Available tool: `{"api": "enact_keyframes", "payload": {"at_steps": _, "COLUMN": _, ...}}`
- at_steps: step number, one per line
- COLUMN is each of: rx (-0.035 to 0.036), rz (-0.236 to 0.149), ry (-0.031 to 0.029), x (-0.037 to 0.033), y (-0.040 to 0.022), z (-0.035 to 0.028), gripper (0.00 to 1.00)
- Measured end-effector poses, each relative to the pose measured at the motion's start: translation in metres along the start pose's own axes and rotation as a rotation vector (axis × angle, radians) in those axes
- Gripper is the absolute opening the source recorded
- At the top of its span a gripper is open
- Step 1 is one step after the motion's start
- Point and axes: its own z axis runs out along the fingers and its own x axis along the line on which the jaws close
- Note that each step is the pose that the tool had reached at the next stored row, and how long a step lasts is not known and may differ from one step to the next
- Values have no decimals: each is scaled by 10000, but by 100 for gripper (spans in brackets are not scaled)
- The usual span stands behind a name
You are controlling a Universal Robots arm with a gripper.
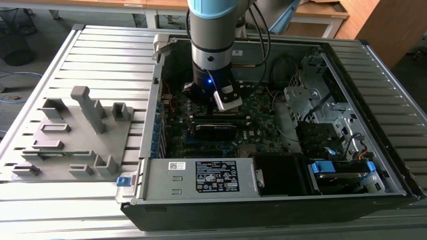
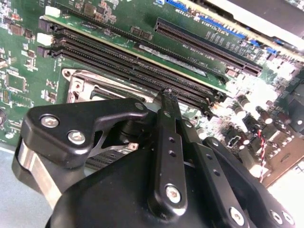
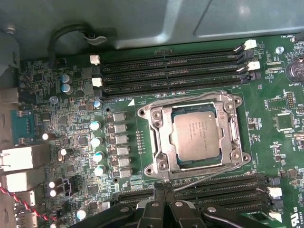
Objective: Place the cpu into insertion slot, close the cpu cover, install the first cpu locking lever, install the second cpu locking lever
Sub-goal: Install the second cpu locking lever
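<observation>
First wrist view: the cpu (image 3: 195, 137), a flat square chip with a dull grey metal face, sits in the insertion slot (image 3: 156, 142) on the green circuit board (image 3: 71, 128). The thin silvery cpu cover (image 3: 161, 135) lies closed around it, and thin wire levers (image 3: 209, 172) run along its edges. The black gripper (image 3: 164, 189), its fingers pressed together on nothing, hovers just beside the socket's edge, near long black memory slots (image 3: 171, 66).
</observation>
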Motion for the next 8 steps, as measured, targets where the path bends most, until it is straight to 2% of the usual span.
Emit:
{"api": "enact_keyframes", "payload": {"at_steps": 2, "rx": -40, "rz": -34, "ry": 7, "x": 0, "y": 0, "z": 0, "gripper": 11}}
{"api": "enact_keyframes", "payload": {"at_steps": 8, "rx": -50, "rz": -276, "ry": 25, "x": -1, "y": -8, "z": 0, "gripper": 11}}
